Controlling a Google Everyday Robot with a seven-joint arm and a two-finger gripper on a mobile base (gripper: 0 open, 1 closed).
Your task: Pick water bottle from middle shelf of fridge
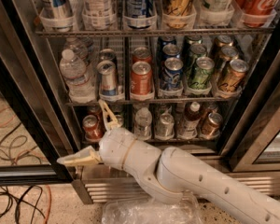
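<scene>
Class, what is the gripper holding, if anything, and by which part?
Nothing. The gripper is open and empty, low in front of the fridge, below the water bottle standing untouched at the middle shelf's left end.

Inside fridge, at left end of middle shelf: water bottle, rows of cans to its right. Upper rack above, lowest rack below. Before lowest rack's left end, beneath bottle and apart from it: gripper, fingers spread.
</scene>
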